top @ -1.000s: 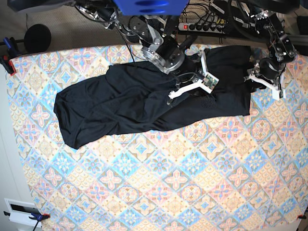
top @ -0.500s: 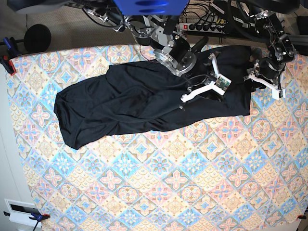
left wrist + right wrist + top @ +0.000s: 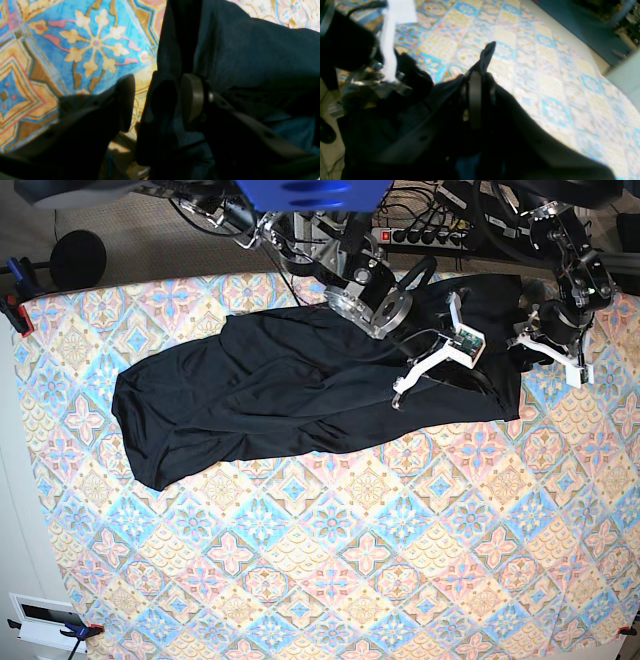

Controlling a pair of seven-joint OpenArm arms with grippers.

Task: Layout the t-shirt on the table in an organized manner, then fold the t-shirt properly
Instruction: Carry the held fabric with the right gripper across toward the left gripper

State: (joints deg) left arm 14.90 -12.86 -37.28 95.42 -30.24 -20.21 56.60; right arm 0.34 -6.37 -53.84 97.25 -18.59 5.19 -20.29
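Your counter (image 3: 330,560) carries the t-shirt (image 3: 270,395), stretched in a rumpled band across the far half, from the left side to the far right edge. Your right hand (image 3: 475,82) is pinched tight on a fold of the cloth, a peak sticking up past its tips. Your left hand (image 3: 156,102) stands parted over the shirt's edge; cloth lies between the fingers (image 3: 191,100), seemingly ungripped.

Grey floor (image 3: 130,240), power strip (image 3: 425,237), tangled black cables (image 3: 425,200)
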